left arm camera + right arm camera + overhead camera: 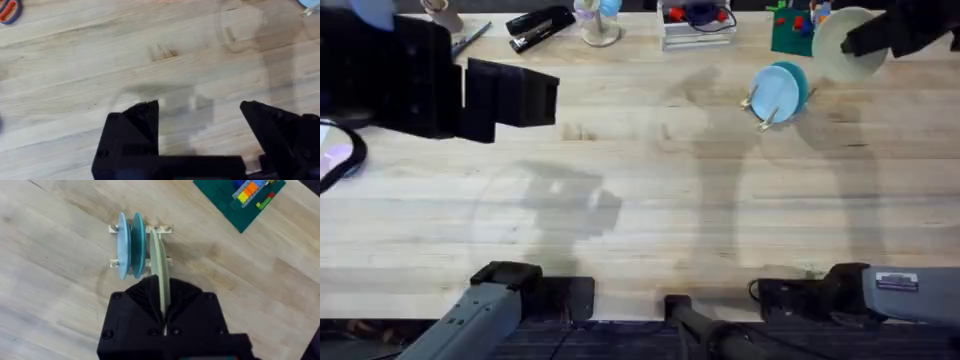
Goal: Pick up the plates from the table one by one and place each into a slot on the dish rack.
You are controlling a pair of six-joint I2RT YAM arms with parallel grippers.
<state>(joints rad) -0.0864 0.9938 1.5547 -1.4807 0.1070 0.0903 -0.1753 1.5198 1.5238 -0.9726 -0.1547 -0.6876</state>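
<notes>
Above the far right of the pale plank desk, the right gripper has its black fingers closed on the edge of the pale cream-yellow round plastic plate, held upright over the small light-wood dish rack. Standing in the rack's slots are a teal-turquoise plate and a paler light-blue plate. The left gripper hangs over bare desk, fingers spread wide, holding nothing.

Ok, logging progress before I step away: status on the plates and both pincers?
Right pincer shut on cream plate, above the dish rack. Teal plate and light-blue plate slotted. Left pincer open, empty, over bare table.
</notes>
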